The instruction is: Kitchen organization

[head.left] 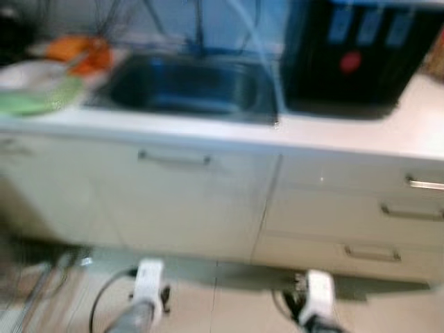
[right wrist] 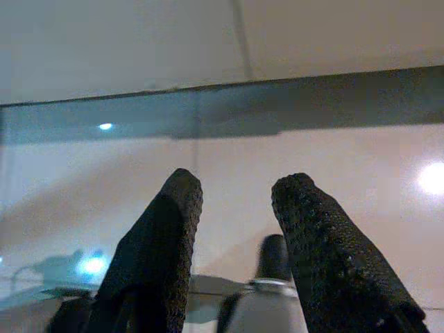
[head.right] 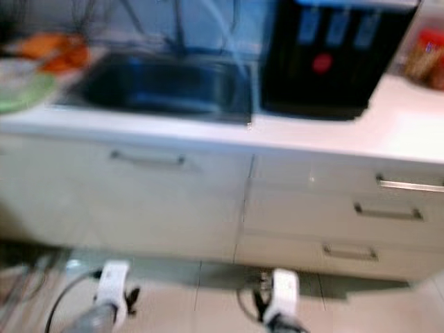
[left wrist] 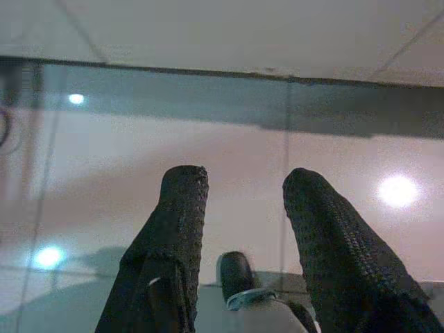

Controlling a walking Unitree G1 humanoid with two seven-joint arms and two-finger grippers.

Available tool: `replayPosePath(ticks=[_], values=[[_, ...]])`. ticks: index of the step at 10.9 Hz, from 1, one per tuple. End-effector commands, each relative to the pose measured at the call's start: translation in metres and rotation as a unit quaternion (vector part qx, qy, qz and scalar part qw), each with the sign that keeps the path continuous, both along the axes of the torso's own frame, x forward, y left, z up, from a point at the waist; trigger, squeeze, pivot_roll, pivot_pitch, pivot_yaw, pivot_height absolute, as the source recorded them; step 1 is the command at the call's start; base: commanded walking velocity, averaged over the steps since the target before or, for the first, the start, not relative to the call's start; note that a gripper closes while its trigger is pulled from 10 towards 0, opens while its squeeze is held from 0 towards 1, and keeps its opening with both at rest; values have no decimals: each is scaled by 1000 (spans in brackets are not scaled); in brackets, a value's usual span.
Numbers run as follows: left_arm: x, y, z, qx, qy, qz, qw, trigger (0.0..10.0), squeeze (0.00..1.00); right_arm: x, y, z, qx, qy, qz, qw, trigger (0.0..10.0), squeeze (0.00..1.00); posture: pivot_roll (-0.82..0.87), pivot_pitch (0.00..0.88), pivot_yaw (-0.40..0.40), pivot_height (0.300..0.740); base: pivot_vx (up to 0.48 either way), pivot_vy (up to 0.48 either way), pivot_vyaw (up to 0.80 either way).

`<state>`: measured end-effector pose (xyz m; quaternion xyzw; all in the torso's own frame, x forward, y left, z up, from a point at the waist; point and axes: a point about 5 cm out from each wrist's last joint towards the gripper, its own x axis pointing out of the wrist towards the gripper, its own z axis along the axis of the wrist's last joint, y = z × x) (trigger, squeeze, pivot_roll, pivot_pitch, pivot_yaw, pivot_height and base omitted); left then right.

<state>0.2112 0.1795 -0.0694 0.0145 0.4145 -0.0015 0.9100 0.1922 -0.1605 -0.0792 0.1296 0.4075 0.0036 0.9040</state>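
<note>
Plates (head.left: 35,94) stacked at the counter's (head.left: 333,135) left end, beside the sink (head.left: 187,87).
Probably stiff, breakable, slippery; grasp by rim; left gripper (left wrist: 239,208) and right gripper (right wrist: 236,208) hang open, empty.

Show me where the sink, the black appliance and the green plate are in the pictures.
sink (head.left: 187,87), left eye view, on the dark basin floor.
black appliance (head.left: 361,59), left eye view, on its front face.
green plate (head.left: 31,103), left eye view, on its green rim, left of the sink.

Head views motion-blurred, evenly lit; wrist views sharper, lamp glare spots on glossy floor (left wrist: 397,191).
</note>
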Motion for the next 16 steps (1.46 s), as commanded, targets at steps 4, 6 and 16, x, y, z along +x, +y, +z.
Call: replayPosePath(ticks=[4,6,16], values=[[-5,0,-3,0,13,5,1000,10000,0,2,-6,2,-6,-3,-5,1000,10000,0,98,6,3,740,0,475,0],[-8,2,-5,2,18,6,1000,10000,0,3,-6,2,-6,-3,-5,1000,10000,0,98,10,3,740,0,480,0],[-7,6,-3,14,8,18,1000,10000,0,1,-6,1,-5,-1,-4,1000,10000,0,110,27,-3,740,101,213,0]])
